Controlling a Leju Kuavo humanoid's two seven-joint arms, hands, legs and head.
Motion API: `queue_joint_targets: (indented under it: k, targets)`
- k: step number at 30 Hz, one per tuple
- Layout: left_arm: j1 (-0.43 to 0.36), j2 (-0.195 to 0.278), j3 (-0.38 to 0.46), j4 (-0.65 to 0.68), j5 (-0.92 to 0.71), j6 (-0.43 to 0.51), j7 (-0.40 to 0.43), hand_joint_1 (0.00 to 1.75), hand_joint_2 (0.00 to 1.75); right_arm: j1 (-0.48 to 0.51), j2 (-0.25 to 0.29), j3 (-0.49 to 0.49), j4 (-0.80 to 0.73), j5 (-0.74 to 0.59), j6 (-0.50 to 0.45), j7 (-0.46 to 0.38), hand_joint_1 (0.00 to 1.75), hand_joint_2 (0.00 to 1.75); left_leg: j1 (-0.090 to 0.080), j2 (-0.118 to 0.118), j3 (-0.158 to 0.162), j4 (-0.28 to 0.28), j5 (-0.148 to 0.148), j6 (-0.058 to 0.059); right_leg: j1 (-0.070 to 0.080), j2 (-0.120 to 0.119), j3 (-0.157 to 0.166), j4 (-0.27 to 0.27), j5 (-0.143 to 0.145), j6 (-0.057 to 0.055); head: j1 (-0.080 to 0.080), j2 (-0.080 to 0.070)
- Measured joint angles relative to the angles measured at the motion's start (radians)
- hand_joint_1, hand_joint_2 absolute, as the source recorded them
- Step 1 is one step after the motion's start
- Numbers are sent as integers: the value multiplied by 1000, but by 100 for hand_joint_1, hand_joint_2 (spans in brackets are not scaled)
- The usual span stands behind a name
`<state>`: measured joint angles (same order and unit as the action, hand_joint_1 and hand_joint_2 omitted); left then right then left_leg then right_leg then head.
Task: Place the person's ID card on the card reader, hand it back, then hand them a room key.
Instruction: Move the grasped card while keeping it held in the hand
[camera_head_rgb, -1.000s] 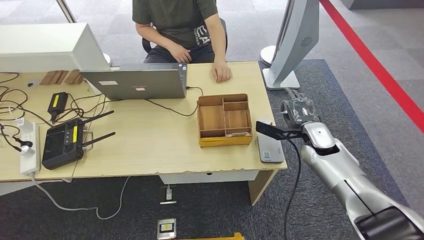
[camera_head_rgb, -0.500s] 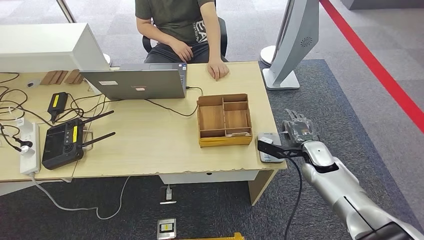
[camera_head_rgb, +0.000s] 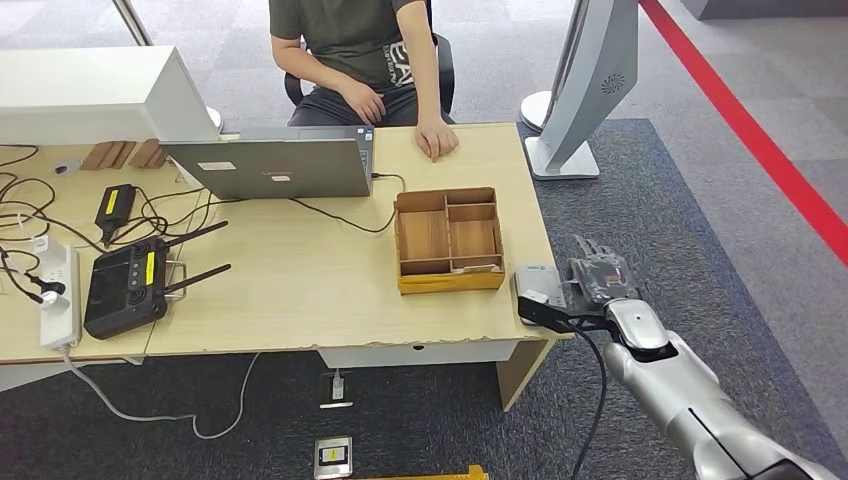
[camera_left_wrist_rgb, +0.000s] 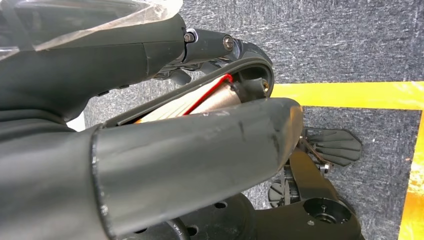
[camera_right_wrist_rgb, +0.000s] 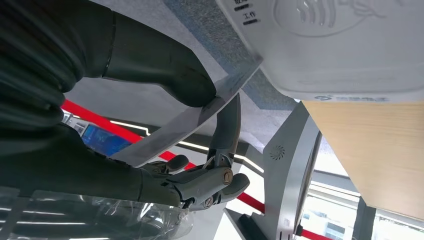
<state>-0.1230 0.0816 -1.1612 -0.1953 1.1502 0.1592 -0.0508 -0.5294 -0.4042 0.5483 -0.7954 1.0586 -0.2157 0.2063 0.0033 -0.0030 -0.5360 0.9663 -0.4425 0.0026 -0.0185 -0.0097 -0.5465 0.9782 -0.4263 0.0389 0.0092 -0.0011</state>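
1. The card (camera_right_wrist_rgb: 200, 117) is held steeply tilted, its free edge at the reader (camera_right_wrist_rgb: 345, 47), not yet laid on the reading face.
2. The reader (camera_head_rgb: 538, 290) sits at the surface (camera_head_rgb: 300, 280) corner, at 3 o'clock from the tray (camera_head_rgb: 448, 240).
3. The right robot hand (camera_head_rgb: 597, 275) pinches the card between thumb and fingers (camera_right_wrist_rgb: 225, 130).
4. The left robot hand's state cannot be told.

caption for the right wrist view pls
Right hand pinching the ID card by the white card reader.

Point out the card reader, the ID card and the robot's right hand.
card reader (camera_right_wrist_rgb: 350, 50), right wrist view, its white top face.
ID card (camera_right_wrist_rgb: 175, 125), right wrist view, its flat face.
right hand (camera_head_rgb: 597, 275), head view, back of the hand.
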Motion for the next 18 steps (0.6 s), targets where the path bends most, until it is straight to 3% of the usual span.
queue_joint_targets:
  k: [18]
  targets:
    - [0,0,0,0,10,0,-2,0,0,33,16,-40,-7,39,11,-12,175,175,0,0,2,0,0,0,0,0,2,0,0,0,0,0]
